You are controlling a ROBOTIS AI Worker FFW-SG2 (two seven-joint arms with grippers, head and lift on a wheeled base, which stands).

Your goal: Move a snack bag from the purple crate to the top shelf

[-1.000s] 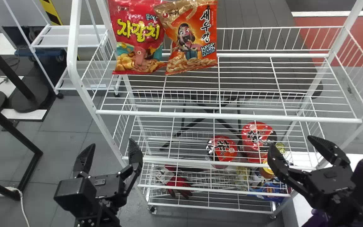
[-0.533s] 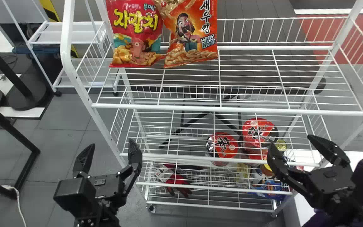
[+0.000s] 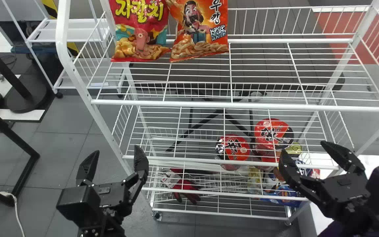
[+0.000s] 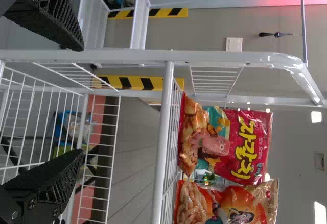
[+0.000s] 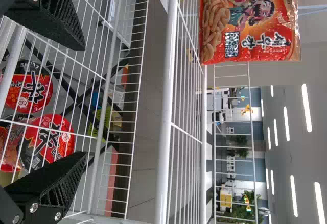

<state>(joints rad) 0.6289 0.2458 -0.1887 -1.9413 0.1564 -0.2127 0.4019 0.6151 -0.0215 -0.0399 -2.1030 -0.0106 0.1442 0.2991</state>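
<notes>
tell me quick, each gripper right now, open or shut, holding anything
Left gripper: open, fingers apart, holding nothing.
Right gripper: open too, fingers apart, no snack bag or anything else between them.

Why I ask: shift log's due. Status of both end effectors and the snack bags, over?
Left end effector open, empty. Right end effector open, empty. Red snack bag, orange snack bag on left of top shelf. Possible obstacle: front rail.

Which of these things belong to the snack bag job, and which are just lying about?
For the job: top shelf, red snack bag, orange snack bag, left gripper, right gripper.
Just lying about, lower down: two red-lidded bowls, blue packet.
</notes>
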